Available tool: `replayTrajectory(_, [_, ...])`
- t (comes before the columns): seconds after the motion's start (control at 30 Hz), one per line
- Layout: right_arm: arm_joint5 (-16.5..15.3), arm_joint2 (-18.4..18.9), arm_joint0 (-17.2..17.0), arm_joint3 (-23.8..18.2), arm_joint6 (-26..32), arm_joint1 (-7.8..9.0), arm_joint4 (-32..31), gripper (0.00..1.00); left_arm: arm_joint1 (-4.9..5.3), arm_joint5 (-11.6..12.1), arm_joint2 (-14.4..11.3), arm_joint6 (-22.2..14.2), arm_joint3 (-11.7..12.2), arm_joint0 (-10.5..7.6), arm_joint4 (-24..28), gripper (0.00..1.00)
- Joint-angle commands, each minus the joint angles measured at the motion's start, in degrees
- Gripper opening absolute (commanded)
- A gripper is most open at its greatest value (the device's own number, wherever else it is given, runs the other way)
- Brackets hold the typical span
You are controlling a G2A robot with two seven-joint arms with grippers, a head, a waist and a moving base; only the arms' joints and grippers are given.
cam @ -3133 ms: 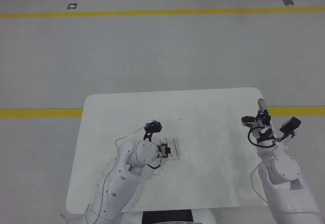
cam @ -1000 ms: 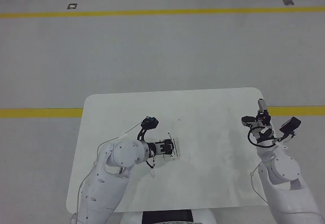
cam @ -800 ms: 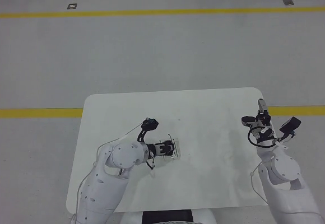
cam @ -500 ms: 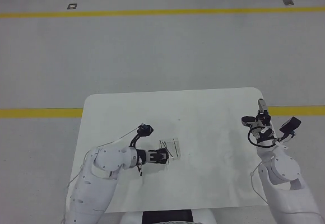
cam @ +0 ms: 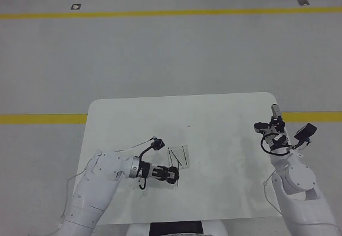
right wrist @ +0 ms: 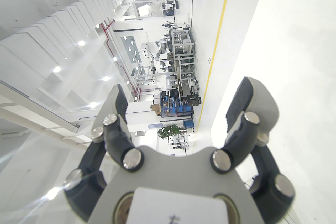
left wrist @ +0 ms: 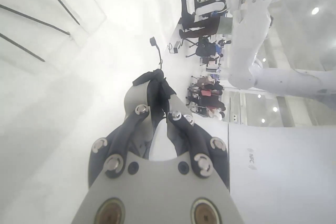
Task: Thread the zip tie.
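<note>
At the near left of the bench (cam: 230, 118), the left arm lies low, its forearm stretched out level toward the right, with the wrist turned so the left claw (left wrist: 157, 78) points along the benchtop. That claw is pressed together on a black zip tie (left wrist: 159, 58); the strap stands out past the fingertips and ends in its square head, which hangs free above the white surface and touches nothing. In the top view the claw sits just on the near side of a clear tray (cam: 186, 165), apart from it. Several spare ties (left wrist: 36, 21) lie flat and loose on the tray, side by side. The right arm stands well apart at the bench's right edge. Its upper arm rises from the near corner and its forearm points away from the robot. The right claw (right wrist: 181, 87) is held out over that edge, with its fingers spread wide and nothing between the pads. From its wrist view the right claw looks out along the bench's edge and the floor's yellow line (right wrist: 218, 33) toward the hall beyond.
</note>
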State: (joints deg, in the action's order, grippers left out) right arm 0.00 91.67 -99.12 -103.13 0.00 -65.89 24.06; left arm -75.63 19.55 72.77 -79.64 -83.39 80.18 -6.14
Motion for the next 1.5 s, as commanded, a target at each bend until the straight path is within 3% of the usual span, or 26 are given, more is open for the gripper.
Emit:
replayTrajectory(0.0, [0.0, 0.0, 0.0, 0.0, 0.0, 0.00, 0.0, 1.00, 1.26, -0.1, -0.8, 0.0, 0.6, -0.93, 3.5, 0.00])
replayTrajectory(0.13, [0.0, 0.0, 0.0, 0.0, 0.0, 0.00, 0.0, 1.00, 3.57, -0.1, -3.6, 0.0, 0.7, -2.05, 8.9, 0.00])
replayTrajectory(0.2, [0.0, 0.0, 0.0, 0.0, 0.0, 0.00, 0.0, 1.00, 4.96, -0.1, -6.2, 0.0, 0.8, -3.08, 9.5, 0.00])
replayTrajectory(0.63, [0.0, 0.0, 0.0, 0.0, 0.0, 0.00, 0.0, 1.00, 4.96, -0.3, -6.3, 0.7, 0.9, -2.97, 9.8, 0.00])
replayTrajectory(0.83, [0.0, 0.0, 0.0, 0.0, 0.0, 0.00, 0.0, 1.00, 6.41, -0.1, -4.2, 0.0, 2.2, -3.29, 14.1, 0.00])
replayTrajectory(1.13, [0.0, 0.0, 0.0, 0.0, 0.0, 0.00, 0.0, 1.00, 11.46, -0.1, -2.0, 0.0, -0.5, -1.58, 20.4, 0.00])
replayTrajectory(1.33, [0.0, 0.0, 0.0, 0.0, 0.0, 0.00, 0.0, 1.00, 15.18, -0.1, -4.9, 0.0, -2.5, -2.19, 25.8, 0.00])
replayTrajectory(1.47, [0.0, 0.0, 0.0, 0.0, 0.0, 0.00, 0.0, 1.00, 17.62, -0.1, -7.3, 0.0, -2.0, -3.66, 29.6, 0.00])
